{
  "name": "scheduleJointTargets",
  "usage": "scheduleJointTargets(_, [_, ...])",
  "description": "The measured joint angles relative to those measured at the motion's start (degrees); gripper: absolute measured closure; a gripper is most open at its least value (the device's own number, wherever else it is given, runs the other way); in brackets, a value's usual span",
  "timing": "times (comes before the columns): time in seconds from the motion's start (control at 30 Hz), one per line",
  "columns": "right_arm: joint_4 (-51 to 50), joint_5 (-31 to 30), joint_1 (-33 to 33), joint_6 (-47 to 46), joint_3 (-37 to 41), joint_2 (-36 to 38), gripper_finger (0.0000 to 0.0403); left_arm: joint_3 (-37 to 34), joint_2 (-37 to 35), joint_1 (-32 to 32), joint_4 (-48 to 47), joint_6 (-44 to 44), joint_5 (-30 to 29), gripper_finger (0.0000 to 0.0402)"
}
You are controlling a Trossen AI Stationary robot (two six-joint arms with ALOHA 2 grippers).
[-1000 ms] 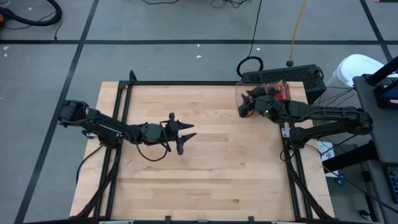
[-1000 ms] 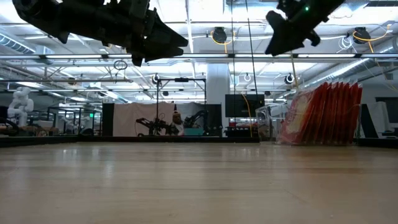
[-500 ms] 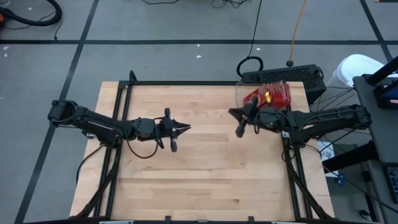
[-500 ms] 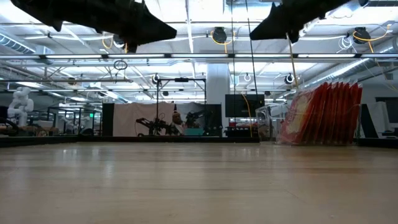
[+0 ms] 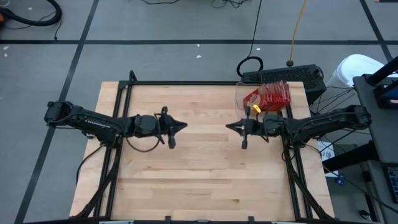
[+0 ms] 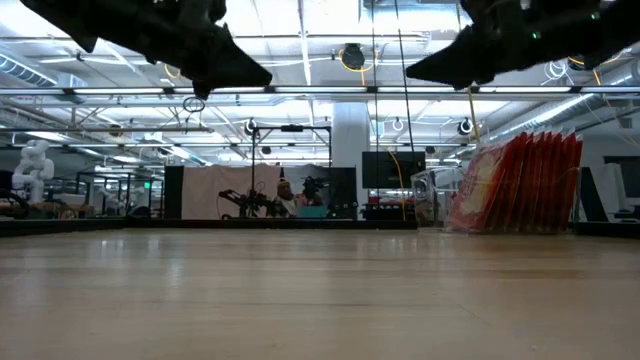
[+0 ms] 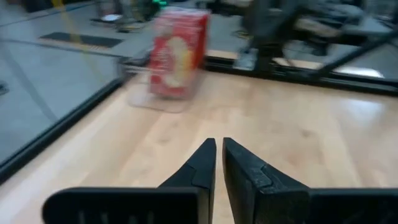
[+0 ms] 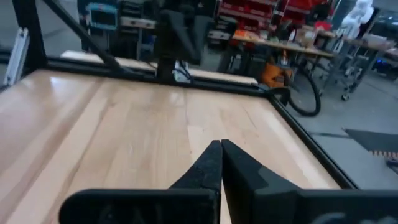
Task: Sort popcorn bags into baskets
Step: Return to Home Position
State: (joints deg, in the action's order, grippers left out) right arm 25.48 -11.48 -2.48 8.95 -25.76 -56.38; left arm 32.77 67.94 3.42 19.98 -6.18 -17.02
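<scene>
Red popcorn bags point(image 5: 268, 96) stand on edge, packed side by side in the clear bin point(image 5: 239, 93) at the far right corner of the wooden table point(image 5: 205, 168); the bag at the near end of the row shows a yellow-cream round picture.

Left gripper point(image 5: 184, 126) hovers above the boards, left of centre; its fingers point(image 7: 205, 163) are drawn together with only a thin slit between the tips, holding nothing; bin and bags lie well ahead of these fingertips and off to one side.

Right gripper point(image 5: 227, 127) hovers opposite, tips pointing at the left one across a gap over mid-table; its fingers point(image 8: 208, 165) are pressed tip to tip, empty; the bin sits behind and beside these fingers, near the right wrist, untouched.

Low view: both grippers hang high over the table surface.
</scene>
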Motion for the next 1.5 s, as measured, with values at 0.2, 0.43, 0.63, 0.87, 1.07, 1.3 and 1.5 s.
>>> scheduleJointTargets(0.2, [10.6, 4.0, 0.0, -2.1, 8.6, 0.0, 0.0402, -0.3, 0.0, 1.7, 0.4, 3.6, 2.7, 0.0396])
scheduleJointTargets(0.43, [19.2, 10.8, 0.0, -3.8, 15.5, 1.0, 0.0403, -12.4, 0.1, 5.6, 18.5, 0.9, -0.6, 0.0397])
scheduleJointTargets(0.63, [19.4, 16.1, 0.1, -3.7, 18.5, 4.1, 0.0403, -20.6, 0.1, 7.2, 27.5, -0.4, -1.6, 0.0397])
scheduleJointTargets(0.87, [21.0, 16.2, 0.1, -5.0, 23.7, 9.8, 0.0403, -22.9, 0.1, 8.8, 28.5, 0.5, -1.6, 0.0397])
scheduleJointTargets(1.07, [18.1, 16.2, 0.1, -5.0, 24.7, 14.6, 0.0403, -25.7, 0.1, 9.2, 34.4, 4.6, 0.7, 0.0396])
scheduleJointTargets(1.3, [13.1, 16.2, 0.1, -3.1, 24.8, 18.7, 0.0403, -32.2, -0.4, 8.3, 44.5, 5.1, 0.7, 0.0396])
scheduleJointTargets(1.5, [6.5, 20.1, 0.1, -1.7, 24.8, 23.2, 0.0403, -32.3, -1.2, 7.7, 43.1, 7.6, 1.0, 0.0399])
